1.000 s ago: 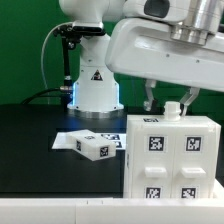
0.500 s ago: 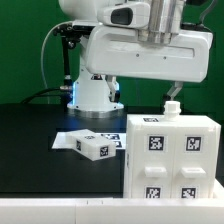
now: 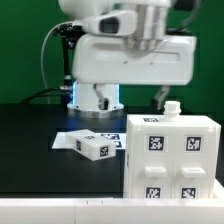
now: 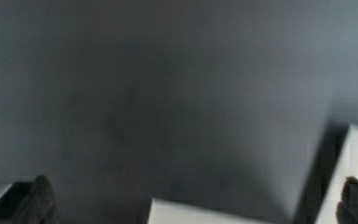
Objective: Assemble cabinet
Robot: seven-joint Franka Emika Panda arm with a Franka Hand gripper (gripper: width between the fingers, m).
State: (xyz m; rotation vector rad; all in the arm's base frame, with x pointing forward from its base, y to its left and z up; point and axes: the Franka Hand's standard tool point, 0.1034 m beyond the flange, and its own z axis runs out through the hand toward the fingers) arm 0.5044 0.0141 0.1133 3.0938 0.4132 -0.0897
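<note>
The cabinet's white compartmented box [image 3: 170,158] stands at the front on the exterior view's right, with tags on its front face and a small white knob [image 3: 172,107] on top. A small white tagged block [image 3: 95,148] lies to its left. My gripper [image 3: 158,98] hangs behind the box's top; two dark fingers show below the big white hand. In the wrist view the gripper [image 4: 195,203] is open and empty, with its fingertips [image 4: 34,200] far apart over the dark table. White part edges [image 4: 229,212] show between and beside them.
The marker board [image 3: 62,141] lies flat on the black table under the small block. The white robot base [image 3: 95,92] with a triangle mark stands behind it. A green wall is at the back.
The hand has swung toward the exterior view's left and turned, so it now covers more of the robot base. The box and the block have not moved.
</note>
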